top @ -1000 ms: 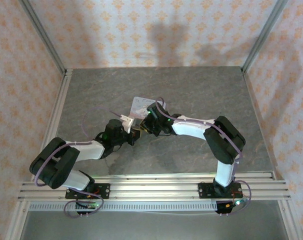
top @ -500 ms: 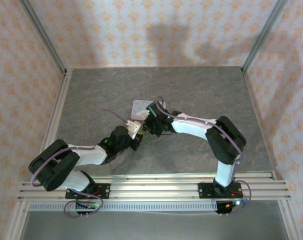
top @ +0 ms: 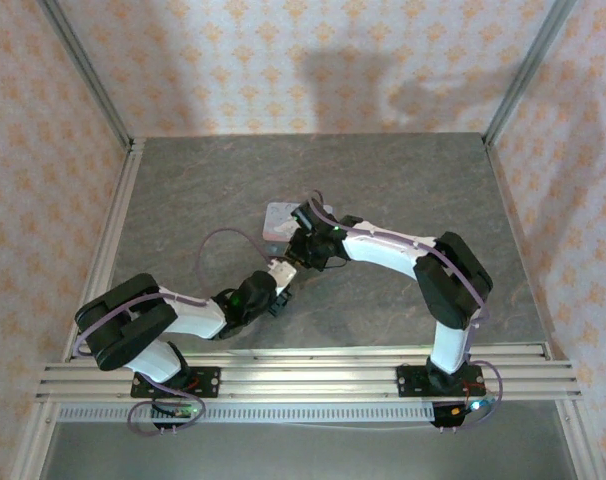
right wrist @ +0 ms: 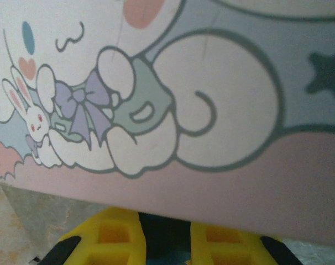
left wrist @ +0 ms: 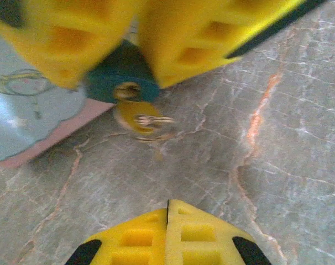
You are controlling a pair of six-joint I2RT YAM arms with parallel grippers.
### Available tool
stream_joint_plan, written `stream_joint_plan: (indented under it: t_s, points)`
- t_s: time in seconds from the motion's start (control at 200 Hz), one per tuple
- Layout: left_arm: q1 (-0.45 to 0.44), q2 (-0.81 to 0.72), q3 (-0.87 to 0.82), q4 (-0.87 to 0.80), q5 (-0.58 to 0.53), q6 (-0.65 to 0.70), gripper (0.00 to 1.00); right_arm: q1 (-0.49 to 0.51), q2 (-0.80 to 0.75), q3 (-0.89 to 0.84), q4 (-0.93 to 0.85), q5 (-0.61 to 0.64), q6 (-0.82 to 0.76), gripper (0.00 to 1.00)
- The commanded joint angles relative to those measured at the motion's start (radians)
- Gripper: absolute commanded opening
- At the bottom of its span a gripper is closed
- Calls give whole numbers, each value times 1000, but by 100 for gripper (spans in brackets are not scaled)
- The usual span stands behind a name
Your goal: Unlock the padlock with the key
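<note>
Grey marbled tabletop (top: 403, 190), orange-patterned walls (top: 283, 60); cartoon-rabbit tin (right wrist: 228, 182). Left gripper (left wrist: 167, 208) closed; right gripper (right wrist: 163, 234) clamps teal padlock (left wrist: 120, 74).

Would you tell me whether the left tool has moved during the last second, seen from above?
Yes. The left tool has drawn back toward the near rail and slightly rightward.

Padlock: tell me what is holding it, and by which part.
The right gripper pinches the padlock by its teal body, with the keyhole end sticking out past the fingers. The left gripper is shut on nothing.
</note>
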Motion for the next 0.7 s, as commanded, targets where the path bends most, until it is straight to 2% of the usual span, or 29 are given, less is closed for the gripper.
stream_joint_plan:
  t_s: [0.0, 0.1, 0.21, 0.29, 0.34, 0.48, 0.59, 0.696]
  points:
    - [31, -25, 5, -22, 7, -71, 2, -7, -38, 1, -29, 31, -36, 0]
    - [65, -61, 5, -74, 88, -133, 24, -9, -46, -21, -10, 38, -34, 0]
    - [147, -145, -6, -132, 244, -208, 36, -16, -48, -55, 44, 10, -9, 0]
    - [236, -204, -20, -132, 391, -305, 38, -21, -50, -78, 92, -14, 20, 0]
    - [274, -230, -27, -121, 446, -374, 39, -21, -57, -88, 116, -19, 35, 0]
    - [328, -219, -30, -52, 535, -543, 39, -25, -70, -100, 161, -22, 69, 0]
    - [353, -141, -35, 98, 600, -681, 37, -30, -70, -117, 207, -34, 105, 0]
    - [357, -74, -26, 207, 625, -756, 35, -33, -67, -129, 238, -46, 127, 0]
